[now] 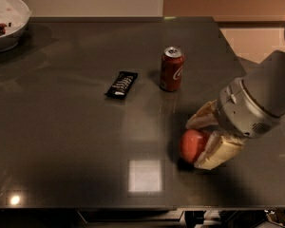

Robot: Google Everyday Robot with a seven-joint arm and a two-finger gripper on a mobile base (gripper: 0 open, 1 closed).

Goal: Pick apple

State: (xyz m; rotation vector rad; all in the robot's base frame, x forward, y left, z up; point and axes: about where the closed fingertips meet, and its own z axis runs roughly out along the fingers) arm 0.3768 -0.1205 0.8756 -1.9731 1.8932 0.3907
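The red-orange apple [189,144] rests on the dark table [76,141] at the front right. My gripper [195,146] reaches in from the right, with its pale fingers [217,152] on either side of the apple and closed against it. The far finger lies along the apple's upper right side, the near finger along its lower right side. The apple's right part is hidden behind the fingers. The apple still seems to sit on the table surface.
A red soda can [172,69] stands behind the apple, near the table's middle. A black snack bar [121,84] lies to the can's left. A white bowl [7,20] sits at the far left corner. The table's right edge is close to the arm.
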